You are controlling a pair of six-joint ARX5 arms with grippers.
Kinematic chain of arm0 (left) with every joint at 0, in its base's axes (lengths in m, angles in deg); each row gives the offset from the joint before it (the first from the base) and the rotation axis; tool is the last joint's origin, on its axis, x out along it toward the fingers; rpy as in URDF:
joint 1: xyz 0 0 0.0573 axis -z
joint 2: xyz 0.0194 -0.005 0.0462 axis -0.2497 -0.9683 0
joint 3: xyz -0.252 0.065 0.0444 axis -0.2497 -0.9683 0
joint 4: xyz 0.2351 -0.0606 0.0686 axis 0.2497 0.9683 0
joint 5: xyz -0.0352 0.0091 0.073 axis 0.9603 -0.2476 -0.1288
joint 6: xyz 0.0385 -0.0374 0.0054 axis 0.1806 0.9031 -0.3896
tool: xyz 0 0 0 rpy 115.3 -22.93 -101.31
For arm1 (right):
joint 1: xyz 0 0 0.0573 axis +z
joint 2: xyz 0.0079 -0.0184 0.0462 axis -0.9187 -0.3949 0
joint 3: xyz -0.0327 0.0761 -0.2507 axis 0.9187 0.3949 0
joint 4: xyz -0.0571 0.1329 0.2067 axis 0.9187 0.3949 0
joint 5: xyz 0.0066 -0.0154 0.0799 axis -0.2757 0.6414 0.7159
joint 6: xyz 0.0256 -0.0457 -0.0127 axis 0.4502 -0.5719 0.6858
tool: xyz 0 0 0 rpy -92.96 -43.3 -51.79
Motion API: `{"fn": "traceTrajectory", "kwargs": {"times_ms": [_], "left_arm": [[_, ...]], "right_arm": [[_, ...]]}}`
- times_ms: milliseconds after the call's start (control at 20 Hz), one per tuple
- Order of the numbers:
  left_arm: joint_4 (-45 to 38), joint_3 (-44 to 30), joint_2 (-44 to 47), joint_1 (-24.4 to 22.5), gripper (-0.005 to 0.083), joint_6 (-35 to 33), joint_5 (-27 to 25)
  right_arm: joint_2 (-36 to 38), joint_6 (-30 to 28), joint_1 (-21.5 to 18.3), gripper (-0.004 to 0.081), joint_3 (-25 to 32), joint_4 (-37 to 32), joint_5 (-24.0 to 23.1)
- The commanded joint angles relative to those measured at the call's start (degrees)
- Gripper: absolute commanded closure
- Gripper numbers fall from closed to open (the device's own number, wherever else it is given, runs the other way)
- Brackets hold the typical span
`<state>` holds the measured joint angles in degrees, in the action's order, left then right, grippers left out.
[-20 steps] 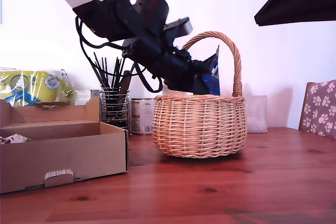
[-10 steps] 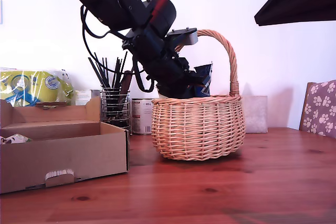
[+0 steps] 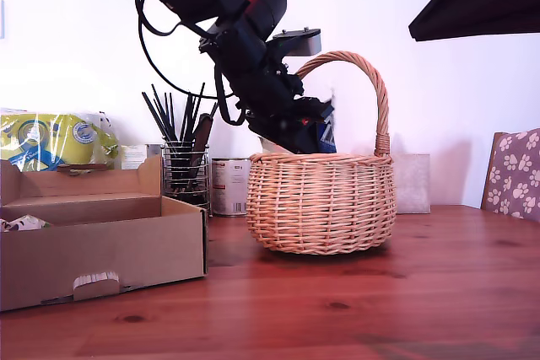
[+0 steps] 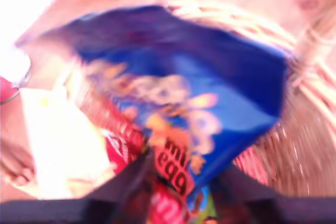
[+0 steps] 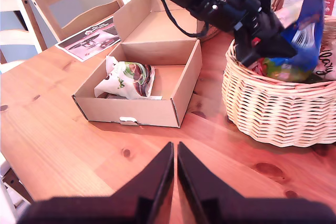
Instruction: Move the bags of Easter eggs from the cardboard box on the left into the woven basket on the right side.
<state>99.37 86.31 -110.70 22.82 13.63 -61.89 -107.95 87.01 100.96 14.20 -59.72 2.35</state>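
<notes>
— How is the arm set?
— It slants down from the exterior view's upper left. My first gripper (image 3: 314, 137) is at the mouth of the round tan wicker basket (image 3: 321, 208), its jaws seemingly pinching the dark blue glossy bag (image 3: 328, 124), though blur leaves that unsure.
— And how does the bag lie?
— Its long axis is roughly upright, with the lower end inside the basket. My second gripper (image 5: 175, 153) hovers apart, jaws closed on nothing.

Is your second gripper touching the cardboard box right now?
Apart. The second wrist view shows a strip of bare table between my second gripper and the front wall of the box.
</notes>
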Motion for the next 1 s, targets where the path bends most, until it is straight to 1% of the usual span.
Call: {"fn": "traceTrajectory", "kwargs": {"times_ms": [0, 50, 150, 250, 450, 500, 600, 700, 800, 950], "left_arm": [[2.23, 1.97, -1.14, 0.96, 0.0418, -1.14, 1.11], [3.48, 3.1, -1.11, 1.29, 0.0418, -1.36, 3.45], [4.24, 4.63, -1.07, 1.53, 0.0419, -1.33, 10.03], [5.16, 5.53, -1.07, 1.79, 0.0437, -1.22, 14.12], [11.89, 7.06, -0.35, 1.62, 0.0472, -1.25, 13.22], [13.68, 7.26, 0.5, 1.18, 0.0516, -1.27, 13.05], [17.57, 7.26, 2.73, 0.74, 0.0632, -1.18, 12.55], [22.32, 7.26, 5.49, 0.07, 0.0804, -0.39, 12.5], [25.83, 7.23, 7.72, -1.05, 0.0793, 0.7, 12.26], [29.4, 7.21, 8.76, -4.04, 0.0793, 1.31, 11.52]], "right_arm": [[0.02, 0.04, 0.15, 0.0782, 0.0, -0.5, 0.22], [0.02, 0.04, 0.15, 0.0782, 0.0, -0.5, 0.22], [0.02, 0.04, 0.15, 0.0782, 0.0, -0.5, 0.22], [0.02, 0.04, 0.15, 0.0782, 0.0, -0.48, 0.22], [0.02, 0.04, 0.17, 0.0782, 0.0, -0.39, 0.22], [0.02, 0.04, 0.15, 0.0782, 0.0, -0.33, 0.2], [0.02, 0.04, 0.15, 0.0782, 0.0, -0.33, 0.17], [0.02, 0.04, 0.15, 0.0782, 0.0, -0.31, 0.15], [0.02, 0.02, 0.15, 0.0782, 0.0, -0.31, -0.02], [0.02, -0.63, 0.15, 0.0782, 0.0, -0.74, -0.37]]}}
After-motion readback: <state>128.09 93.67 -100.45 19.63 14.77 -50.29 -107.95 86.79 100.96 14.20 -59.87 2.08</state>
